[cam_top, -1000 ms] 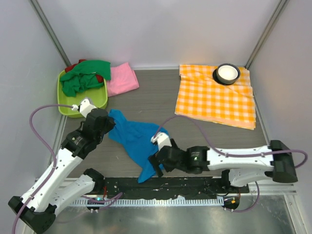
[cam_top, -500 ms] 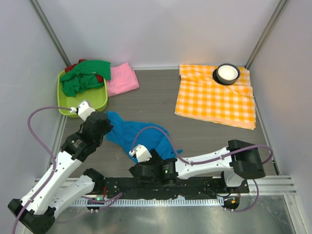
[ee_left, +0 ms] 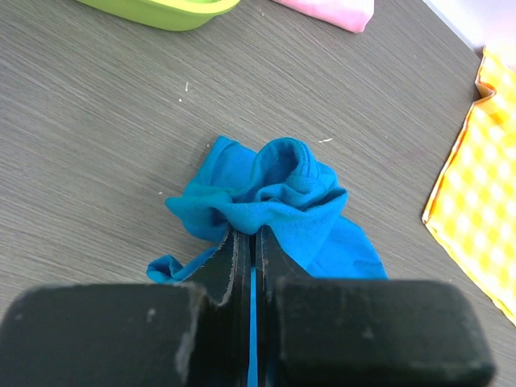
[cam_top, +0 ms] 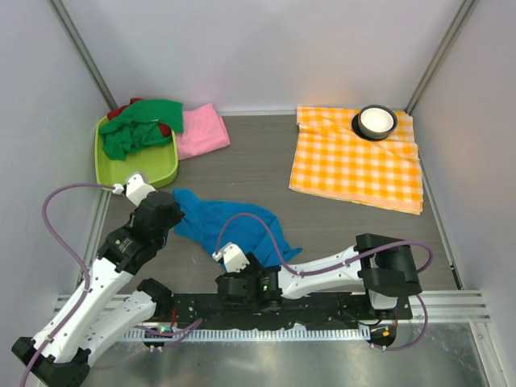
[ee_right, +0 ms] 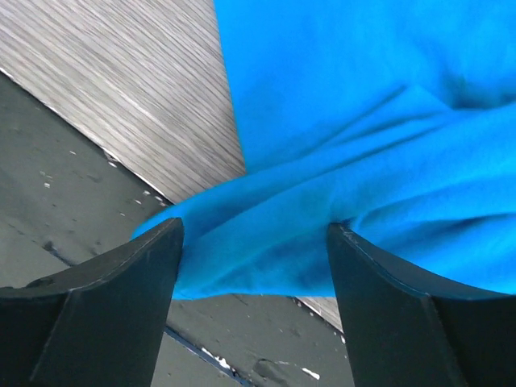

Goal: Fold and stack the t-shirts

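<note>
The bright blue t-shirt lies crumpled on the table near the front. My left gripper is shut on its left end; in the left wrist view the jaws pinch a bunched fold of blue cloth. My right gripper is low at the front edge and open; in the right wrist view its fingers straddle the shirt's near edge without closing on it. The green t-shirt and a bit of the red one sit in the tub. The pink t-shirt lies folded beside it.
A lime green tub stands at the back left. An orange-and-white checked cloth lies at the back right with a black-rimmed white bowl on its corner. The dark front rail runs just below the right gripper.
My right arm has swung left and down to the front edge, under the shirt's near hem. My left gripper has drawn back slightly with the shirt's left end.
</note>
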Robot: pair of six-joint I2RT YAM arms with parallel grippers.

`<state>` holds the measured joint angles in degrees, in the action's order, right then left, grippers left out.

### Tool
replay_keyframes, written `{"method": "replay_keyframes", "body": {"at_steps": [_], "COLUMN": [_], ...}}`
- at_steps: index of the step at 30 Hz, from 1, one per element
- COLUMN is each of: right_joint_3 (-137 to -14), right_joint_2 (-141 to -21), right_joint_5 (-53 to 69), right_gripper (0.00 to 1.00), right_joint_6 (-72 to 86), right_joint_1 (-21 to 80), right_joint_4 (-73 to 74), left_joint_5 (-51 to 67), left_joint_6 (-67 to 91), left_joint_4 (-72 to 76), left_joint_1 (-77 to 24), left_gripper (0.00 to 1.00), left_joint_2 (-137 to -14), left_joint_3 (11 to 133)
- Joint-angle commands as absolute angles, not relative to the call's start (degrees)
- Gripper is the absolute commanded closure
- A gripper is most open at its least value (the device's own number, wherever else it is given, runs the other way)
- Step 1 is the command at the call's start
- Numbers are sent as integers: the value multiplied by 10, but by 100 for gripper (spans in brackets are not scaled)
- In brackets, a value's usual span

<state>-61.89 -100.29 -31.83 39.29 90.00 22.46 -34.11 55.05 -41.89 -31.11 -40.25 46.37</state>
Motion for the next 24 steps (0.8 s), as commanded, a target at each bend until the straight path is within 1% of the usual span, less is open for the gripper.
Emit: {"method": "replay_keyframes", "body": {"at_steps": [1,2,5,7,8,9,11,13,14,15,17,18,20,21,22,24], "right_joint_3": [-591,-588,-577,-572,-572,-573,-584,-617,-632,-648,-709,-733,-806,-829,-871,-905], "right_joint_2": [-963,-963,-974,-983,-986,-987,-982,-971,-961,-937,-901,-863,-829,-811,-781,-749], "right_joint_5": [-337,-337,-342,-345,-348,-353,-382,-424,-475,-500,-552,-595,-638,-668,-677,-679], "right_gripper": [28,33,39,49,66,75,99,99,99,99,99,99,99,99,99,99], "right_joint_6": [442,449,463,472,474,479,484,490,490,490,479,470,419,400,378,298], "right_joint_1": [904,908,911,913,913,914,916,924,926,928,931,932,935,935,936,937], "right_joint_4": [248,252,256,256,257,260,286,326,375,402,479,501,538,543,543,509], "left_joint_5": [-367,-367,-366,-366,-365,-363,-359,-350,-347,-345,-333,-326,-289,-274,-264,-233], "left_joint_6": [545,545,548,550,551,551,552,547,539,534,522,512,495,477,470,447], "left_joint_4": [-412,-413,-411,-409,-409,-409,-410,-405,-409,-412,-425,-422,-390,-380,-369,-366], "left_joint_1": [-312,-312,-312,-312,-312,-312,-312,-312,-312,-312,-312,-312,-312,-312,-312,-312], "left_gripper": [100,100,100,100,100,100,100,100,100,100,100,100,100,100,100,100], "left_joint_2": [-393,-394,-393,-393,-394,-394,-395,-398,-400,-403,-408,-405,-394,-394,-394,-405], "left_joint_3": [461,460,455,452,452,452,457,474,486,501,556,576,632,652,701,755]}}
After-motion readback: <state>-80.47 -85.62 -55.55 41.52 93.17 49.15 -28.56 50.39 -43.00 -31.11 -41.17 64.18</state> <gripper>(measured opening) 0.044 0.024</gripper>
